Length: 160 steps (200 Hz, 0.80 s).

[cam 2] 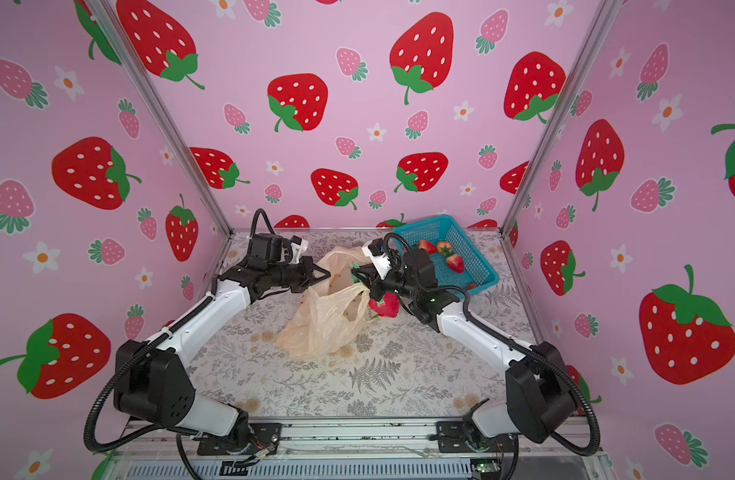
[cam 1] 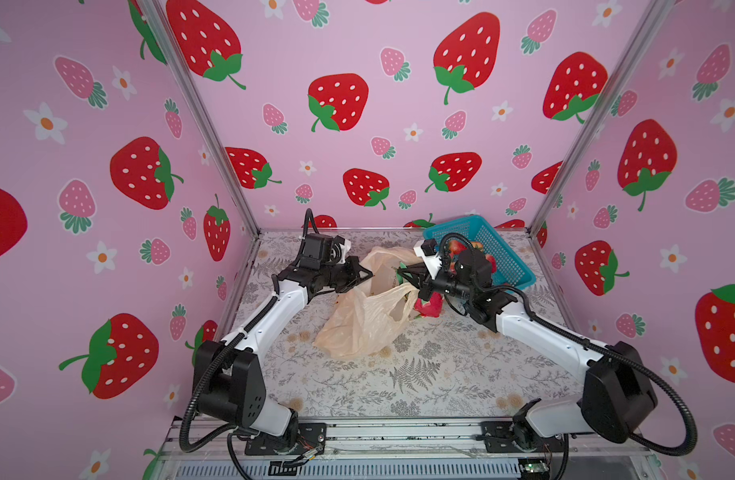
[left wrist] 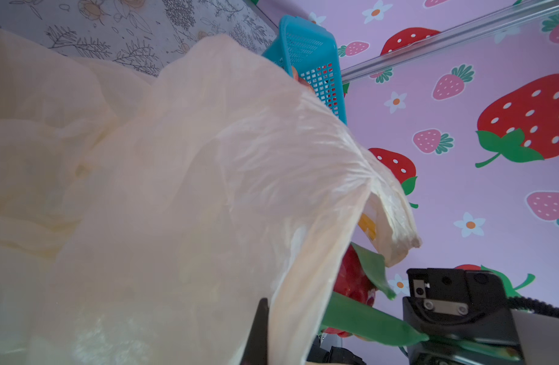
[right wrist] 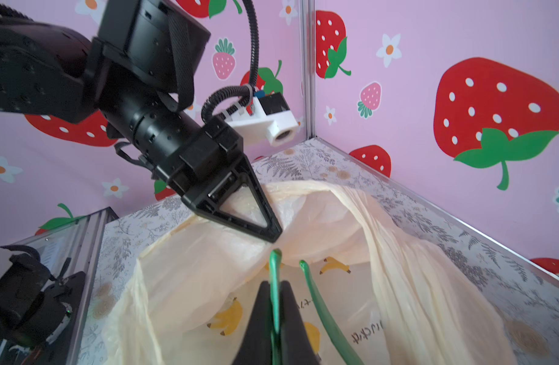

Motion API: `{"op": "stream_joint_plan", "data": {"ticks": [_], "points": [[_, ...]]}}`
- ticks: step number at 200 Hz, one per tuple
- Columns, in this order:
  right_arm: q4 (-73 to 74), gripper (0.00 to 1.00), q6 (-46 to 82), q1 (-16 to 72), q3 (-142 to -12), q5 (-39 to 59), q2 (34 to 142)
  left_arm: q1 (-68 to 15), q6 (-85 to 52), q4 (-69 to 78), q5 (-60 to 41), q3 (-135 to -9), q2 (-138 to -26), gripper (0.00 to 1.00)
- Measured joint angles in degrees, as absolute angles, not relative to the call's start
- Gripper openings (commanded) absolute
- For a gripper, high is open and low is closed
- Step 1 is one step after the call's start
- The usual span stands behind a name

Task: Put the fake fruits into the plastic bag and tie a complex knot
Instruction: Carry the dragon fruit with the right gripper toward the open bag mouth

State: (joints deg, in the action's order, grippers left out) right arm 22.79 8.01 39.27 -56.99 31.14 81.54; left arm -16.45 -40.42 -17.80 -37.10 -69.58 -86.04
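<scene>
In a top view, strawberries (cam 2: 455,262) are waiting in the basket (cam 2: 488,272) upper right, the bag (cam 2: 324,320) lying unknotted mid-frame. Left wrist: the big fruit (left wrist: 354,281) is hanging beside it. Right wrist: left claw (right wrist: 273,235) pinching the bag's rim, right claw (right wrist: 275,284) clenching the fruit's leaf (right wrist: 275,268).

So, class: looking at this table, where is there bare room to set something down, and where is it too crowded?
Bare: the broad stretch of table bordered by the plastic bag, the two arms and the near edge. Crowded: toward the back, where left hand and right hand meet at the bag's mouth, beside the large red fruit and blue basket.
</scene>
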Motion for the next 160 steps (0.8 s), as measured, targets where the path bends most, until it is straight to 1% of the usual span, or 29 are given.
{"op": "stream_joint_plan", "data": {"ticks": [20, 58, 90, 131, 160], "points": [[28.93, 0.00, 10.52, 39.48, -56.36, 31.11, 81.91, -16.97, -40.34, -17.76, -37.60, -69.63, -86.04, 0.00], [41.41, 0.00, 13.72, 39.64, -50.96, 29.23, 82.35, -17.32, -42.37, -15.51, -39.97, -69.63, -86.04, 0.00], [48.60, 0.00, 13.91, 39.66, -47.97, 27.18, 84.86, -17.93, -44.01, -13.47, -41.74, -69.63, -86.04, 0.00], [61.67, 0.00, 17.82, 39.75, -43.48, 24.45, 88.90, -18.85, -45.32, -11.64, -43.55, -69.60, -86.06, 0.00], [64.27, 0.00, 16.95, 39.75, -43.68, 23.29, 90.83, -19.20, -45.06, -11.44, -43.64, -69.60, -86.06, 0.00]]}}
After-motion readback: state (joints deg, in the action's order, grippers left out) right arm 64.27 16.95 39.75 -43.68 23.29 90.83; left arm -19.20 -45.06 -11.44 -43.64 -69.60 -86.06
